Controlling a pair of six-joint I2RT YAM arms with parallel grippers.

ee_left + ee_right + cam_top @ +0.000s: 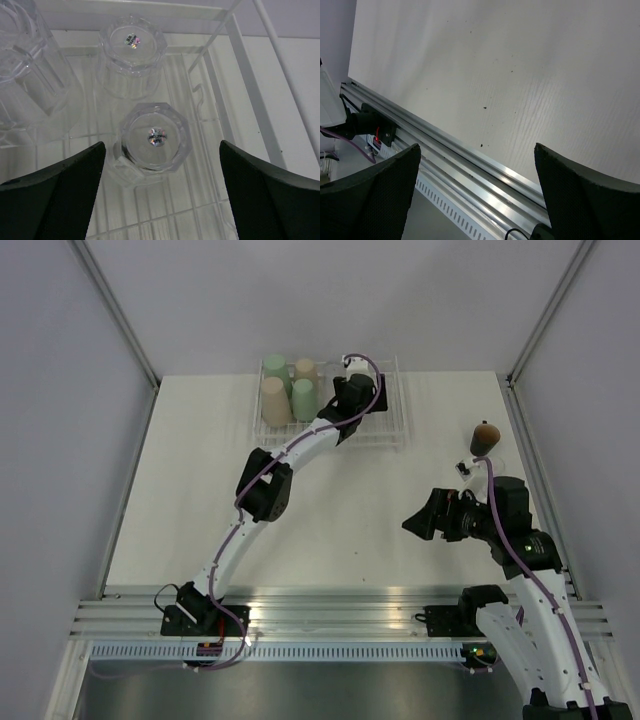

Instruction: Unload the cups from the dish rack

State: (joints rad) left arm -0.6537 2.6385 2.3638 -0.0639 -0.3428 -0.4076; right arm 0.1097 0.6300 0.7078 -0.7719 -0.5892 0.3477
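Note:
The white wire dish rack [392,432] stands at the table's far middle. Green and beige tumblers [288,390] stand upside down in its left half. My left gripper [352,392] hovers over the rack's middle, open; in the left wrist view [162,165] its jaws stand wide either side of a clear cup [154,140] lying upside down just below. A second clear cup [131,55] sits beyond it and a third [27,75] at the left. The dark brown cup [484,438] stands on the table right of the rack. My right gripper [420,522] is open and empty.
The rack's white wire wall [250,95] runs right of the clear cups. The aluminium rail [485,170] runs along the table's near edge. Grey walls enclose the table on three sides.

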